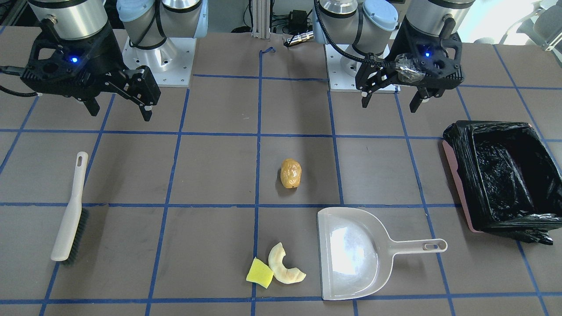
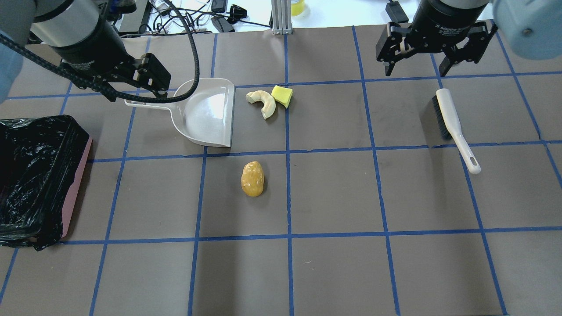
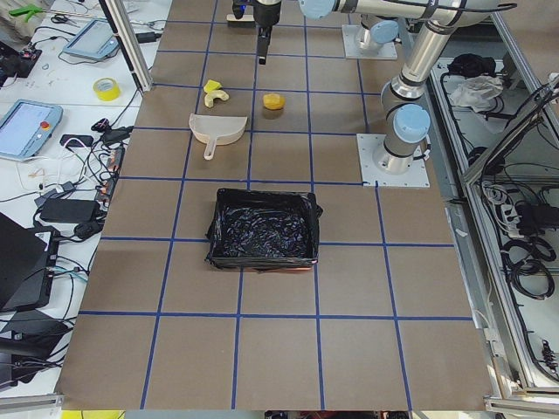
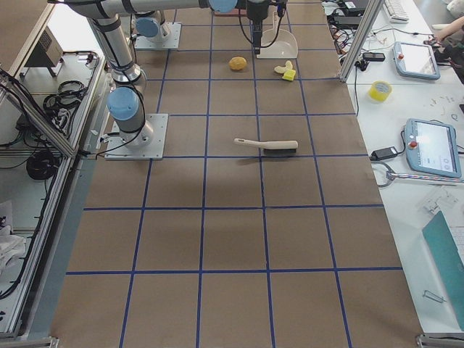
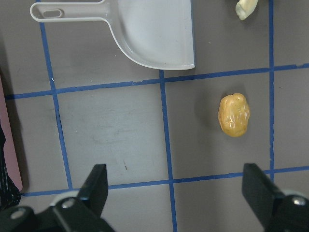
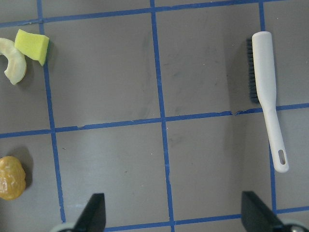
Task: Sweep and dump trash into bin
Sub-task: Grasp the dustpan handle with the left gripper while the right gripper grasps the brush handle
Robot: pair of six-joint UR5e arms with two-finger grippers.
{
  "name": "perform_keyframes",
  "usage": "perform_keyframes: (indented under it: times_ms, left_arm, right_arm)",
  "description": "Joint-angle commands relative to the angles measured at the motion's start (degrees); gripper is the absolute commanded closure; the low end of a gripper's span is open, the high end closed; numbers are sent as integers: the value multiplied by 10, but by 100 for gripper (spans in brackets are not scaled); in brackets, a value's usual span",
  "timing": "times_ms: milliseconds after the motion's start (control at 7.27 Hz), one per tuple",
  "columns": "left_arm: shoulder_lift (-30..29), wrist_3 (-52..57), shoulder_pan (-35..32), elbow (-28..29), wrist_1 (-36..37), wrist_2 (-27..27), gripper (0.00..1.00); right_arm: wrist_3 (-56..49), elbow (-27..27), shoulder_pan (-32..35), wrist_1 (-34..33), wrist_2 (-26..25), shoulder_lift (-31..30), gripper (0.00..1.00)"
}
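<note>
The golden-brown potato-like lump (image 1: 291,173) (image 2: 253,178) (image 5: 234,115) lies mid-table. The yellow sponge wedge (image 1: 259,273) (image 2: 282,95) (image 6: 33,46) and the cream crescent peel (image 1: 283,267) (image 2: 263,102) touch each other on the far side from the robot. The pink-sided bin (image 1: 459,186) (image 2: 78,184), lined with a black bag, stands on my left side. My left gripper (image 1: 390,105) (image 2: 136,92) (image 5: 178,193) is open and empty, raised above the table. My right gripper (image 1: 120,114) (image 2: 416,72) (image 6: 174,215) is open and empty, also raised.
A light grey dustpan (image 1: 355,254) (image 2: 206,112) (image 5: 154,34) lies between the bin and the sponge, its mouth towards the trash. A cream hand brush (image 1: 70,210) (image 2: 454,127) (image 6: 268,92) lies on my right side. Both arm bases (image 1: 158,52) stand at the table's robot-side edge.
</note>
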Motion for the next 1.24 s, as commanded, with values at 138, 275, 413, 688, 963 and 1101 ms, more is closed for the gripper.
perform_keyframes:
  times_ms: [138, 275, 413, 688, 963, 1101]
  left_arm:
    - [-42, 28, 20, -72, 120, 0, 0]
    - [-68, 108, 21, -93, 149, 1, 0]
    - [-112, 161, 21, -101, 198, 1, 0]
    - [-179, 242, 31, -93, 226, -1, 0]
    - [-206, 511, 63, -83, 268, -3, 0]
    - [-219, 657, 82, -64, 271, 0, 0]
  right_arm:
    - [-100, 76, -116, -47, -4, 7, 0]
    - [-167, 108, -149, -68, -8, 7, 0]
    - [-199, 147, -184, -69, -5, 9, 0]
    - [-222, 204, -200, -180, -6, 37, 0]
    - [-281, 244, -218, -307, -4, 66, 0]
    - [-308, 266, -249, -386, 2, 92, 0]
